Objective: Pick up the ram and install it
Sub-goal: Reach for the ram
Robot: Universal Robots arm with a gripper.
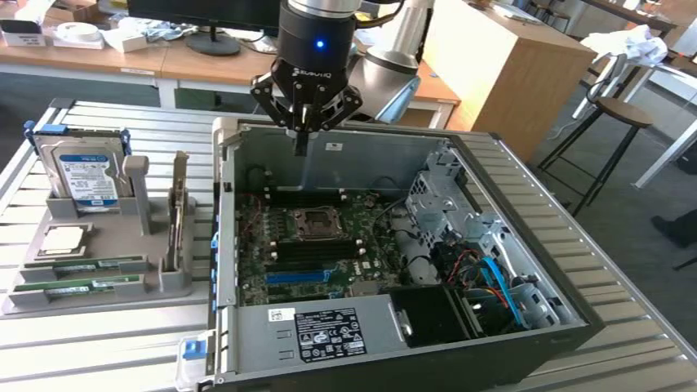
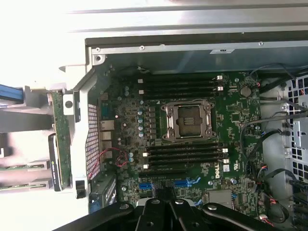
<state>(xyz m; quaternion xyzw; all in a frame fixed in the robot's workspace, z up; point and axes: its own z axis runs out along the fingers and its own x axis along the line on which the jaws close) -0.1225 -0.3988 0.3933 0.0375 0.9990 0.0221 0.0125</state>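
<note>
Looking down into an open computer case (image 2: 192,50). Its green motherboard (image 2: 231,120) has an empty processor socket (image 2: 186,121) between two banks of black memory slots (image 2: 185,156). Two green ram sticks (image 2: 14,167) lie outside the case wall. The dark end effector (image 2: 166,207) hangs closest to the camera.

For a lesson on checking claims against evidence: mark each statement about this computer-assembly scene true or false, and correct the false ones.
1. Both ram sticks lie in the gray tray at the exterior view's left. True.
2. The gripper is holding a ram stick. False: it is shut on nothing, hanging over the open computer case.
3. The CPU socket sits between two banks of memory slots. True.
4. The hard drive lies flat inside the case. False: it stands upright in the tray, outside the case.
</note>
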